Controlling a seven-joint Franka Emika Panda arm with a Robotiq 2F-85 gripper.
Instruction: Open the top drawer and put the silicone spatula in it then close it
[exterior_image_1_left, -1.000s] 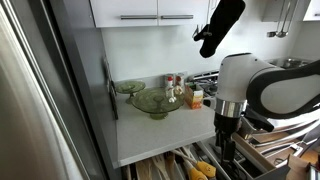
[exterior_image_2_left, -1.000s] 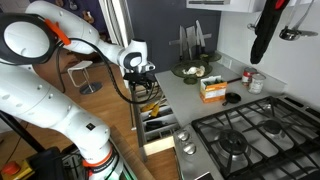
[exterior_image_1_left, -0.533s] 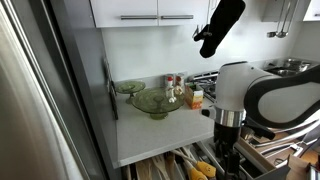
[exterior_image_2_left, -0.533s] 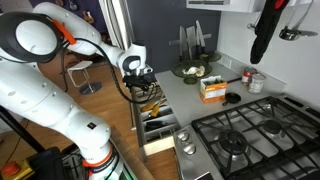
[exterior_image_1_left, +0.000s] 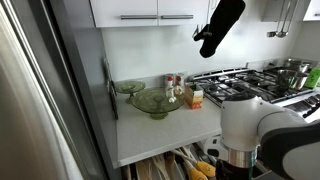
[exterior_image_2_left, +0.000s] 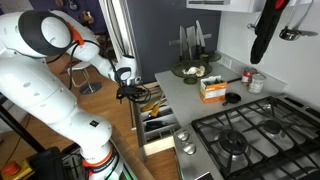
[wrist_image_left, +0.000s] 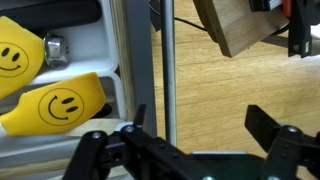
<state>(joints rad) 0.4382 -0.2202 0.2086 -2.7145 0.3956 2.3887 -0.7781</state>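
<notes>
The top drawer (exterior_image_2_left: 153, 120) stands pulled open under the counter in both exterior views (exterior_image_1_left: 172, 164). In the wrist view its dark grey front (wrist_image_left: 141, 60) and silver bar handle (wrist_image_left: 163, 60) run top to bottom. Two yellow smiley-faced utensil heads (wrist_image_left: 55, 103) lie inside it, and they also show in an exterior view (exterior_image_1_left: 201, 169). I cannot tell whether one is the silicone spatula. My gripper (wrist_image_left: 203, 122) is open and empty, outside the drawer front, with the handle between its fingers close to the left one. It hangs by the drawer front (exterior_image_2_left: 128, 94).
On the counter stand a green glass bowl (exterior_image_1_left: 153, 101), a smaller bowl (exterior_image_1_left: 128, 87) and an orange box (exterior_image_1_left: 196, 97). A gas stove (exterior_image_2_left: 250, 135) lies beside the drawer. A black mitt (exterior_image_1_left: 220, 26) hangs above. The arm's body (exterior_image_1_left: 250, 135) hides the drawer's right part.
The arm has dropped and drawn back from over the open drawer to its front. The gripper now straddles the bar handle. The drawer stays open.
</notes>
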